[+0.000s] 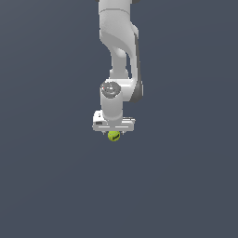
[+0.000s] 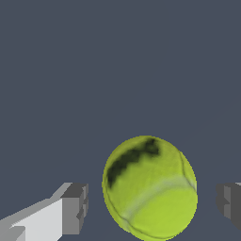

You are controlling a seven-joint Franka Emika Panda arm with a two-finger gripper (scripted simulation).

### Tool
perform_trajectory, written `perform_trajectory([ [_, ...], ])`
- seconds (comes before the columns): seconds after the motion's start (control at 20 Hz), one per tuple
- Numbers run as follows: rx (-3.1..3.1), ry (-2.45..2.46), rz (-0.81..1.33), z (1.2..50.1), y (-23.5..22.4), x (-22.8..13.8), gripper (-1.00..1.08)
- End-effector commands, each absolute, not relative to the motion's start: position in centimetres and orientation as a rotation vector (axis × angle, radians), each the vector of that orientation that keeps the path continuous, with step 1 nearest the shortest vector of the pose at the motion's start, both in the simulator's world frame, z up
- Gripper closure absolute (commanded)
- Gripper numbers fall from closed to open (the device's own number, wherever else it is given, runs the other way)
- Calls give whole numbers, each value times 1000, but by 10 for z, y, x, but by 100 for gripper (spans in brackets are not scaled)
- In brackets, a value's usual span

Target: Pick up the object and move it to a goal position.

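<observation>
The object is a small yellow-green ball (image 1: 114, 135) with a short dark mark, lying on the dark grey floor. In the exterior view the white gripper (image 1: 114, 131) hangs straight above it, so only the ball's lower part shows under the hand. In the wrist view the ball (image 2: 149, 188) lies between the two dark finger pads (image 2: 75, 209), with a clear gap to each pad. The gripper (image 2: 153, 204) is open and touches nothing.
The white arm (image 1: 118, 46) reaches down from the top of the exterior view. A plain dark grey floor (image 1: 46, 186) surrounds the ball on all sides. No goal marker shows.
</observation>
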State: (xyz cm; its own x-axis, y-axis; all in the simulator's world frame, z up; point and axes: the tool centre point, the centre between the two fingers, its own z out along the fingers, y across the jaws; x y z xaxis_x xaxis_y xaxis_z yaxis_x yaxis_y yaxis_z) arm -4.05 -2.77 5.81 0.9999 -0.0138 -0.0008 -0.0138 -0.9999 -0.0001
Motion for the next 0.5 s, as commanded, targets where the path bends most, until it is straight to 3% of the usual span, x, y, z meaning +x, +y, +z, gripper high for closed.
perform_trajectory([
  [0.0,-3141,22,0,48,-28,-41,-92],
  [0.25,-3141,22,0,41,-28,-40,-92],
  [0.3,-3141,22,0,41,-28,-40,108],
  [0.45,-3141,22,0,41,-28,-40,108],
])
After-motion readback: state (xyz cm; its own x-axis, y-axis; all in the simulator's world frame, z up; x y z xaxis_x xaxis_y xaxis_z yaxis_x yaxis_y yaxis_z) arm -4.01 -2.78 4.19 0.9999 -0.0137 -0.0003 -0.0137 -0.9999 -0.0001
